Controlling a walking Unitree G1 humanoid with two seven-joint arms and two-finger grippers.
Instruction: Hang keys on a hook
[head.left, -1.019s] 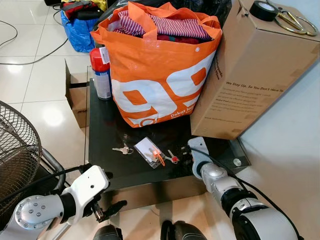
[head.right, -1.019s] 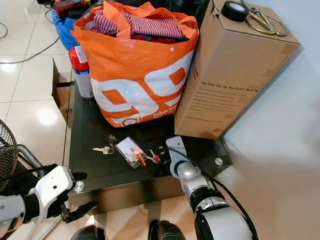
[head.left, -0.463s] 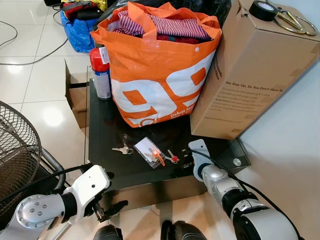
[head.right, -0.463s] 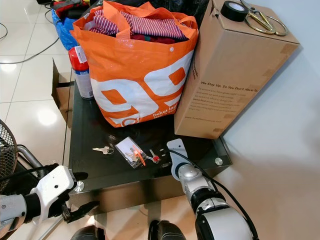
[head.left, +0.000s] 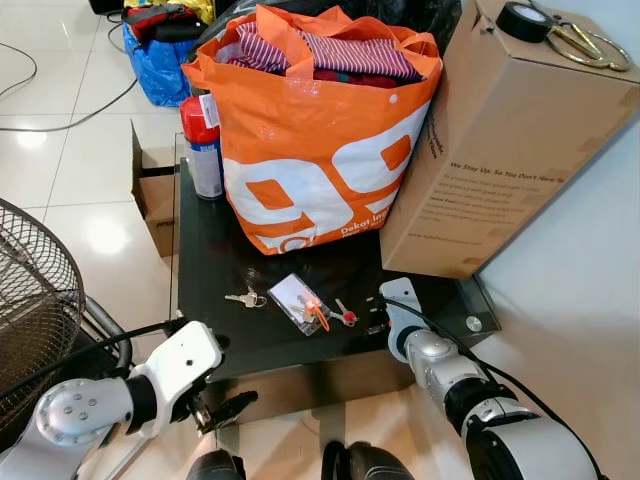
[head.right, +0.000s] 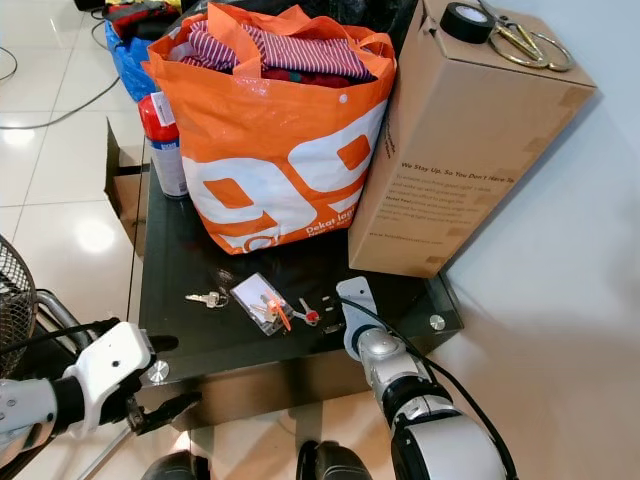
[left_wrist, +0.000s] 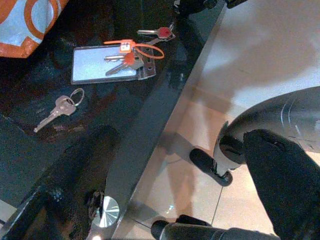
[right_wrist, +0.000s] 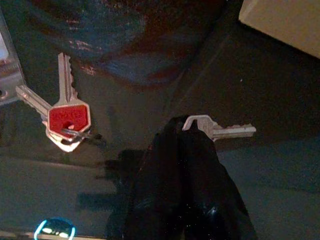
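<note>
Here the right gripper, fingers pressed together, is just over a silver key at frame centre; the left gripper's state is unclear.

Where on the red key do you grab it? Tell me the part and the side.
Grip the red key by its red head, coming straight down from above, pinching across the head's edges. It lies flat on the black table, so the thin blade likely offers little purchase; the capped head is widest and thickest.

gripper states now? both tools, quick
Left tool: hangs above the table edge; fingers can't be told.
Right tool: shut, just over a silver key on the table.
</note>
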